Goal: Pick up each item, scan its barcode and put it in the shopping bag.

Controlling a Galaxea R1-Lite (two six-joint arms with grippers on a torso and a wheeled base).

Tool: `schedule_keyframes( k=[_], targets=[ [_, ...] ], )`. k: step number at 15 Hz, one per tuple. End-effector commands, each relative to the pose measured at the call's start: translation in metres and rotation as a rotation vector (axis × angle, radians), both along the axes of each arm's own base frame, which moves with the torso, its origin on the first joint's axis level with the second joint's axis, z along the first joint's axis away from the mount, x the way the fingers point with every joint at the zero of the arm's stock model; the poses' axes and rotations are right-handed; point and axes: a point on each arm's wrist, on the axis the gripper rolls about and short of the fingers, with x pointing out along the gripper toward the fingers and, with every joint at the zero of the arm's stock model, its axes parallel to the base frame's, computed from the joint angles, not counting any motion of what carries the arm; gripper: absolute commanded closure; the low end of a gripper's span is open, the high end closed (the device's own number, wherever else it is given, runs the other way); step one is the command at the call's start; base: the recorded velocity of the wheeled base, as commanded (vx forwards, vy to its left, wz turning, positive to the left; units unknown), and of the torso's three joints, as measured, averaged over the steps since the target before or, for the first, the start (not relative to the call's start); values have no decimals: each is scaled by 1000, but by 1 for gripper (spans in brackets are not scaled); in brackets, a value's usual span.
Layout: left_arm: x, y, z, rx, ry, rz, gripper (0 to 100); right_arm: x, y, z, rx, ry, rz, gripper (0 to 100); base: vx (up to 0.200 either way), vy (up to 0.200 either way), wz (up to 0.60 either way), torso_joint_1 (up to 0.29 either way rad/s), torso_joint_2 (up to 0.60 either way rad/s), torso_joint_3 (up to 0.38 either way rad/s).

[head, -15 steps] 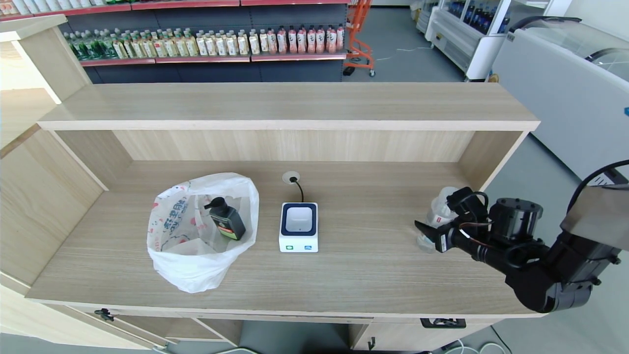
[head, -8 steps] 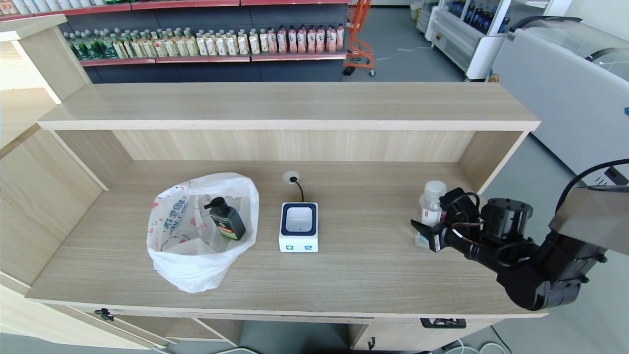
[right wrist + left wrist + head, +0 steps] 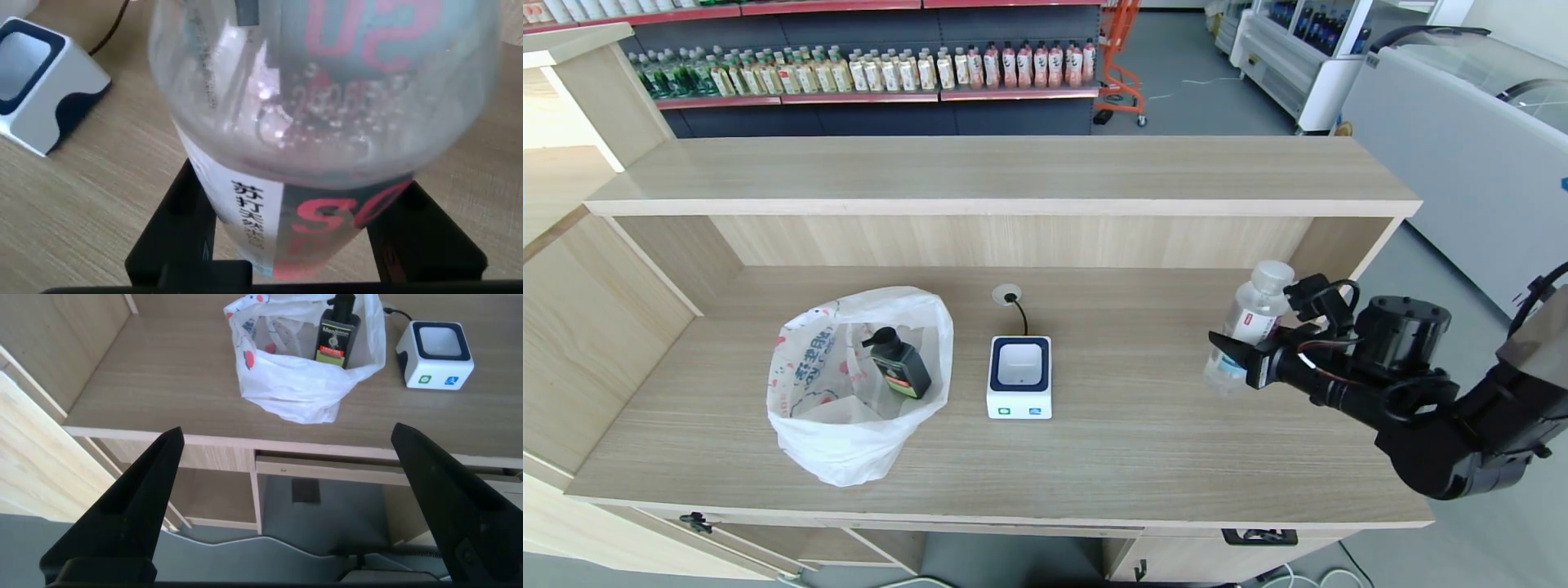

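Observation:
A clear bottle (image 3: 1248,324) with a white cap and a red-and-white label hangs tilted above the right end of the counter, with my right gripper (image 3: 1245,356) shut on its lower half. From the right wrist, the bottle (image 3: 327,122) sits between the black fingers (image 3: 176,233). The white scanner (image 3: 1019,376) with a dark blue rim stands mid-counter, left of the bottle. Further left, the white shopping bag (image 3: 845,425) stands open with a black pump bottle (image 3: 899,364) inside. My left gripper (image 3: 286,514) is open, raised in front of the counter's front edge, holding nothing.
The scanner's black cable (image 3: 1018,313) runs to a grommet hole at the back. A raised wooden ledge (image 3: 996,175) and side walls enclose the counter (image 3: 1127,441). Bare counter lies between scanner and bottle. The left wrist view shows the bag (image 3: 302,392) and scanner (image 3: 435,353).
My right gripper has lifted the bottle off the counter and raised it; the bottle now leans with its cap up and to the right. Bag and scanner are unmoved.

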Motion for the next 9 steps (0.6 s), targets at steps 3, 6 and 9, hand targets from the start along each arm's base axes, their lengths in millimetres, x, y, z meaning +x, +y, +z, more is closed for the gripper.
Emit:
schedule_keyframes(
  k=[3, 6, 9],
  targets=[
    [0, 0, 0, 0, 0, 1, 0, -97, -9, 115, 268, -15, 446, 100, 0, 0, 0, 0, 0, 0],
    [0, 0, 0, 0, -2, 1, 0, -140, -6, 137, 270, -4, 659, 100, 0, 0, 0, 0, 0, 0],
    [0, 0, 0, 0, -2, 1, 0, -163, 0, 151, 304, 5, 756, 100, 0, 0, 0, 0, 0, 0]
  ],
)
